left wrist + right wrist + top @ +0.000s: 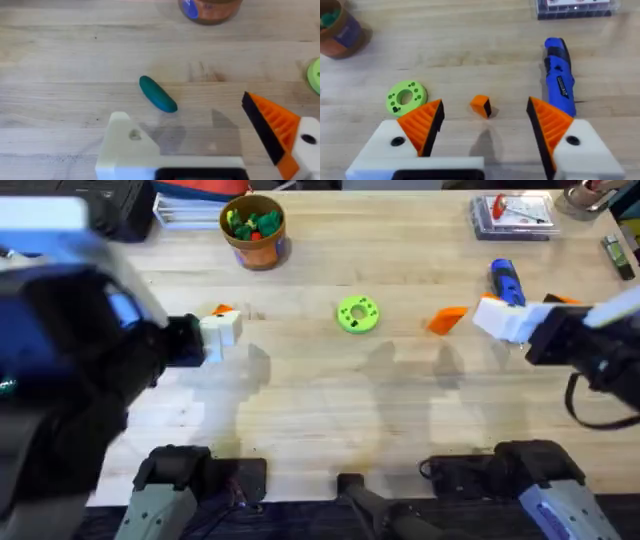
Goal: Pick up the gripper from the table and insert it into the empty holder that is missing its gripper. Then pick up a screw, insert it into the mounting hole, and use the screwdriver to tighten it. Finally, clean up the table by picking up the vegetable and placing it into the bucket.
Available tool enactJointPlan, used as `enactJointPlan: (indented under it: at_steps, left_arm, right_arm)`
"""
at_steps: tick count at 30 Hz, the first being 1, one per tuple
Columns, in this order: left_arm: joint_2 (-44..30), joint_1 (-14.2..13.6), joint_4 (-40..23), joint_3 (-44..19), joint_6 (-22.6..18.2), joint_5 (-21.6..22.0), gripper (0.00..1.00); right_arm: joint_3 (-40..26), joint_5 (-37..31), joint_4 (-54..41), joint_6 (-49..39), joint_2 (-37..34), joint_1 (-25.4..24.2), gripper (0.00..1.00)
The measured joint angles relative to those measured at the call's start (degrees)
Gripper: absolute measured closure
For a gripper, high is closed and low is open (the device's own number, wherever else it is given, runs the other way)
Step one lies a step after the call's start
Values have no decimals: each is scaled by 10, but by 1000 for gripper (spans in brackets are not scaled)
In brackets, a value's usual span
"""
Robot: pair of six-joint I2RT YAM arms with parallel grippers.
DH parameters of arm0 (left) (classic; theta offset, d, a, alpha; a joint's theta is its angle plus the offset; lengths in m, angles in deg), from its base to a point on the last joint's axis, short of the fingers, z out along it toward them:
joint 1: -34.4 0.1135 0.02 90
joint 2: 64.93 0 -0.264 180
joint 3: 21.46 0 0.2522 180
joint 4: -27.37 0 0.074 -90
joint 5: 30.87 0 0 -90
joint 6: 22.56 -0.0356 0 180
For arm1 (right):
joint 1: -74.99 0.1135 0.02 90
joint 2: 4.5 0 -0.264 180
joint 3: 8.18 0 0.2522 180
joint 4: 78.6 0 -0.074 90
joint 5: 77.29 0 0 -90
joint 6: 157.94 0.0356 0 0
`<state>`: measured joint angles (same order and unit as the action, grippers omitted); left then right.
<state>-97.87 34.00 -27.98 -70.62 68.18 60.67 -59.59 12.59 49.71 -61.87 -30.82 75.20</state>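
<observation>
Right wrist: gripper [481, 106] lies between open right hand [485, 125] fingers.

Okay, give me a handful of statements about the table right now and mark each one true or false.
1. The left gripper has an orange pad on one finger only. True; the other white holder is bare.
2. The orange gripper is already mounted in the holder. False; it lies loose on the table, ahead of the open right gripper.
3. The vegetable lies on the bare wood. True.
4. The screwdriver stands upright. False; it lies flat.
5. The bucket is empty. False; green and orange toy pieces sit in it.
</observation>
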Motion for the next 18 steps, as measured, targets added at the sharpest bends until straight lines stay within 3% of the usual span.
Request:
enactJointPlan:
  at_steps: [6,12,18]
  left_arm:
    - [-118,0,32,-2,1,0,15]
    - [-151,0,79,-2,14,0,31]
    - [-150,0,70,-2,0,0,899]
  right_arm:
    - [-32,0,-8,6,-79,0,7]
    - [-32,0,-9,9,-86,0,8]
    - [-32,0,-9,10,-86,0,8]
